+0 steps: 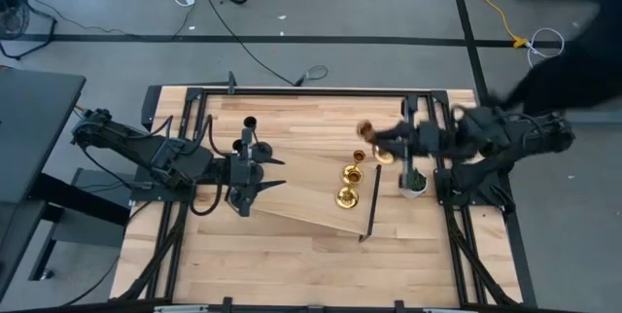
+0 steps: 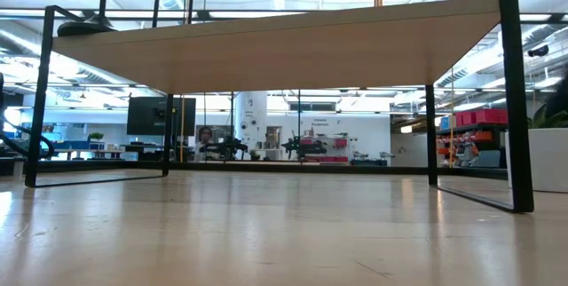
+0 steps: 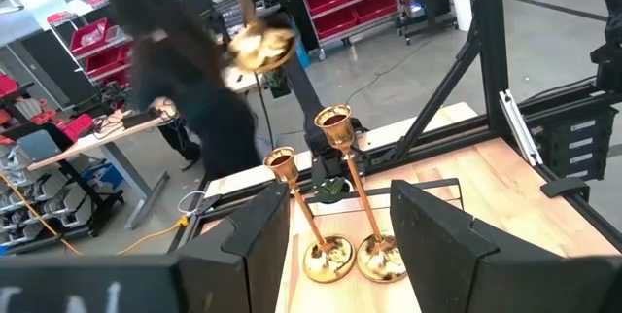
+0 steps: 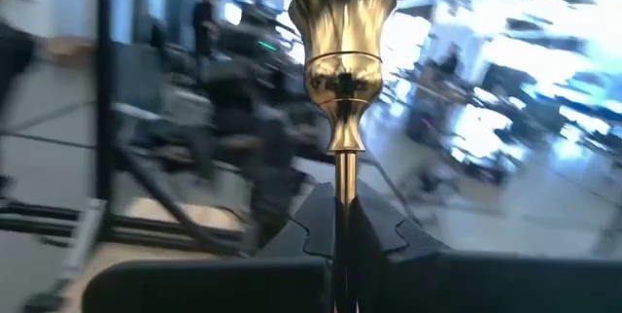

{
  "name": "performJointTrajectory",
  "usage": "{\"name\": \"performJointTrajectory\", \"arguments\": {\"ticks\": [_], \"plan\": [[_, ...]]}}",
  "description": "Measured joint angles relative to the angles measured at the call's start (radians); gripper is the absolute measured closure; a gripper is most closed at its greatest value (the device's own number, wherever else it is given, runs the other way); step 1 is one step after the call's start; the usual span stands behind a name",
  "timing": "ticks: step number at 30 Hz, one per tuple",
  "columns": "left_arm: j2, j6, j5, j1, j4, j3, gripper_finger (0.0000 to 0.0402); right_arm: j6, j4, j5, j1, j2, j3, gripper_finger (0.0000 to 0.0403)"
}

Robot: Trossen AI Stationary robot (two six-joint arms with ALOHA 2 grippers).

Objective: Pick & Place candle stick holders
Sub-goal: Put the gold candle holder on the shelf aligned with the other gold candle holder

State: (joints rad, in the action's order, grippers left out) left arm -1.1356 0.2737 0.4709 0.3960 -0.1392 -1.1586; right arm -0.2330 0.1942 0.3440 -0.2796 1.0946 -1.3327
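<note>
While no brand, label or legible writing shows anywhere, the right end effector [image 4: 342, 245] is pinched on the thin stem of a shiny gold metal candlestick [image 4: 342, 60], held above the raised pale wooden board [image 1: 311, 162] on the wooden worktop [image 1: 292, 264]; its base is in view. Two more gold candlesticks [image 3: 335, 196] stand side by side on the board, bases nearly touching. The left end effector [image 1: 277, 173] hovers spread over the board's other end, beside a matte black candlestick [image 1: 250, 124]. A white pot [image 1: 414, 183] is half covered by the right arm.
</note>
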Motion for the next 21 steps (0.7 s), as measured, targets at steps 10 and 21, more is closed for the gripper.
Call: {"name": "performJointTrajectory", "arguments": {"ticks": [10,21], "plan": [[0.0,0.0,0.0,0.0,-0.002,0.0,0.022,-0.166,-0.251,0.209,-0.324,0.013,0.121,0.0398],[0.0,-0.001,0.0,0.0,-0.003,0.0,0.022,-0.379,-0.849,0.475,-0.533,0.14,0.342,0.0398]]}}
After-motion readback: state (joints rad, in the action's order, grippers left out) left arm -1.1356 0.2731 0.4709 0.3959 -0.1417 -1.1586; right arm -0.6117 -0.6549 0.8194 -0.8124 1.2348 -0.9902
